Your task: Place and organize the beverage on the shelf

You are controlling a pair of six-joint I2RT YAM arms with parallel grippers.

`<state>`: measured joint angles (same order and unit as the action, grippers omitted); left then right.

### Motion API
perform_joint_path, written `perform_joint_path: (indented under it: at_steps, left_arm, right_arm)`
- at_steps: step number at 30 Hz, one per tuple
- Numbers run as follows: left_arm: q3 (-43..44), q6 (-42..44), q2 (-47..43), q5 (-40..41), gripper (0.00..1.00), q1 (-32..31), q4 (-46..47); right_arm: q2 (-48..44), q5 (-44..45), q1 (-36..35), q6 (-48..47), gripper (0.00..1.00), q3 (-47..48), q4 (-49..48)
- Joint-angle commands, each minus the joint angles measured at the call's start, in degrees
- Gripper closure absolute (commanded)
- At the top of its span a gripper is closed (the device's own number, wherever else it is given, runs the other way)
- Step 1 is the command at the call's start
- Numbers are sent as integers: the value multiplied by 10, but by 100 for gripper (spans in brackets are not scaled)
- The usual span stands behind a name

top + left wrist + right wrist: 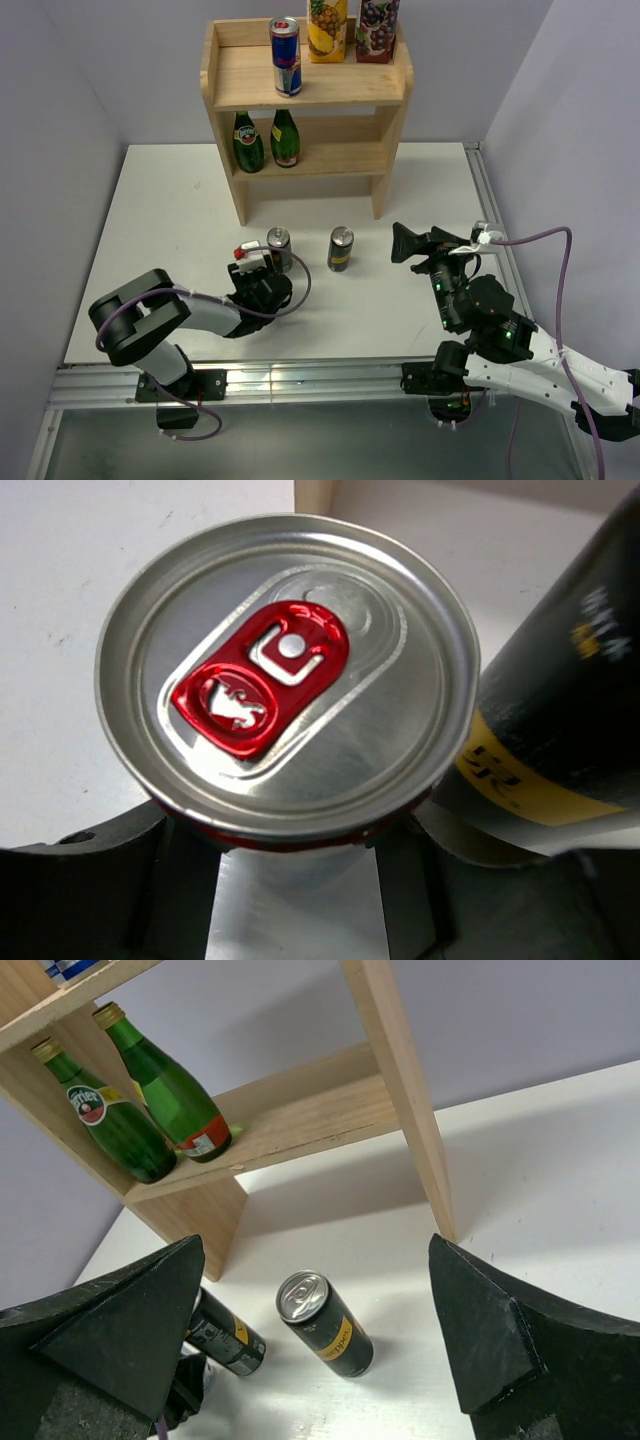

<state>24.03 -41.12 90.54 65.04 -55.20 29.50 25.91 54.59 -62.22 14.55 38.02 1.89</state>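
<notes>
Red-tab can (290,680) stands upright on the bench (170,230), long axis vertical. In the overhead view it is at lower centre-left, and the left claw (266,268) is clamped on its body from the near side. The shelf (330,100) lies straight up the frame from this pair, well apart from them, so I judge the coming move to be a lift and a carry toward the top of the picture. The left arm is plainly the nearer one. The right claw (402,243) hangs at right centre with its jaws wide apart and nothing between them.

A black can (341,249) with a yellow band stands just beside the held can on its right, and the overhead view shows no clear gap between them. The left wrist view crowds it against the right edge of the frame, so the lift should go straight up before any sideways swing.

The left wrist view alone shows the lid, its red tab and the dark fingers (90,900) under the rim, but nothing of the shelf's tiers. The overhead view shows the top board carrying a blue-and-silver can (286,55) and two juice cartons (328,28), with bare board at its left. The right wrist view shows the lower tier's two green bottles (150,1110) from above.
</notes>
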Motion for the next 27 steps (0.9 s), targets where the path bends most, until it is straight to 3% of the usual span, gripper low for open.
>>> perform_joint_path:
  at_steps: [1,5,11,14,22,27]
  left_arm:
    - [51,-33,-62,-12,100,1,-87]
    - [120,-39,-127,-18,100,-4,-272]
    - [244,38,-244,-68,100,-2,-397]
    - [359,109,-271,-85,100,1,-435]
    - [608,295,-213,-126,100,32,-443]
    - [772,305,-147,-206,100,101,-494]
  right_arm:
    - [-3,9,3,5,0,1,-4]
    - [-8,9,4,6,0,3,0]
    - [-3,6,4,0,0,8,-7]
    - [7,-2,4,-2,0,15,-13]
    - [19,-12,4,0,0,29,-13]
    - [19,-9,4,0,0,34,-9]
